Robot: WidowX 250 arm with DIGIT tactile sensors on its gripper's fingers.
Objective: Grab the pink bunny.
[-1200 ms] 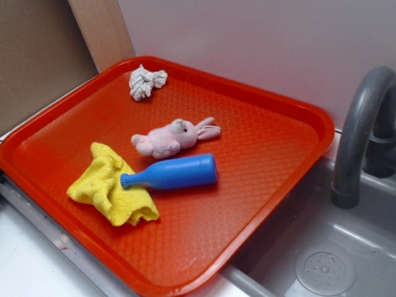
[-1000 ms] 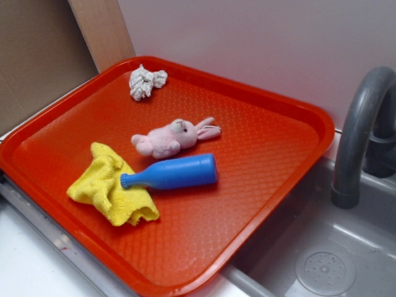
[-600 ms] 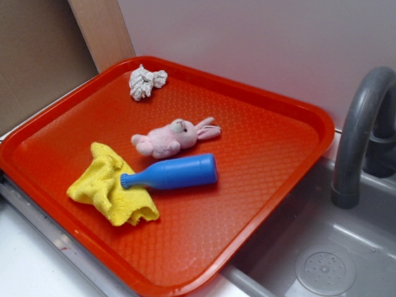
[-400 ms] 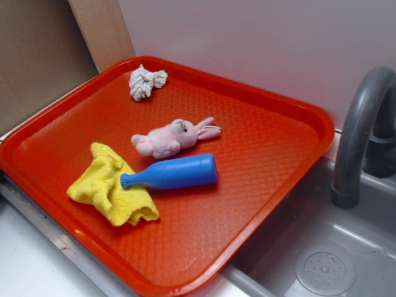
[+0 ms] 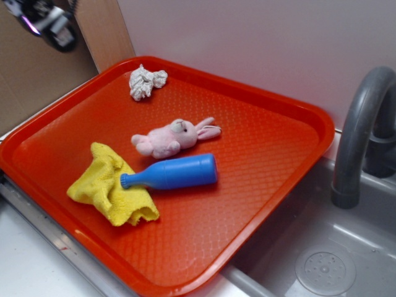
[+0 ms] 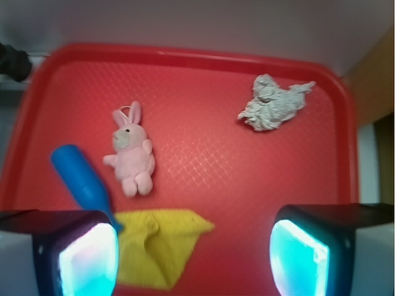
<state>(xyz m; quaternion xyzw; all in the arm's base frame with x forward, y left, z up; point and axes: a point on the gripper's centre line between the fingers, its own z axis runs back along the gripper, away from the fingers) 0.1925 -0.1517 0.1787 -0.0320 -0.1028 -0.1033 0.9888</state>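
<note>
The pink bunny (image 5: pixel 173 137) lies on its side in the middle of the red tray (image 5: pixel 272 154), ears pointing right; in the wrist view the pink bunny (image 6: pixel 131 153) lies left of centre, ears pointing up. My gripper (image 5: pixel 46 21) shows blurred at the top left corner of the exterior view, high above the tray's far left edge and well away from the bunny. In the wrist view the gripper (image 6: pixel 194 259) is open, its two glowing pads wide apart with nothing between them.
A blue bottle (image 5: pixel 173 172) lies just in front of the bunny, its neck on a yellow cloth (image 5: pixel 111 189). A crumpled white paper wad (image 5: pixel 145 81) sits at the tray's far corner. A grey faucet (image 5: pixel 359 130) and sink (image 5: pixel 322 266) are at the right.
My gripper has come into the exterior view at the top left corner; earlier frames showed no arm. The bunny, bottle, cloth and paper wad have not moved.
</note>
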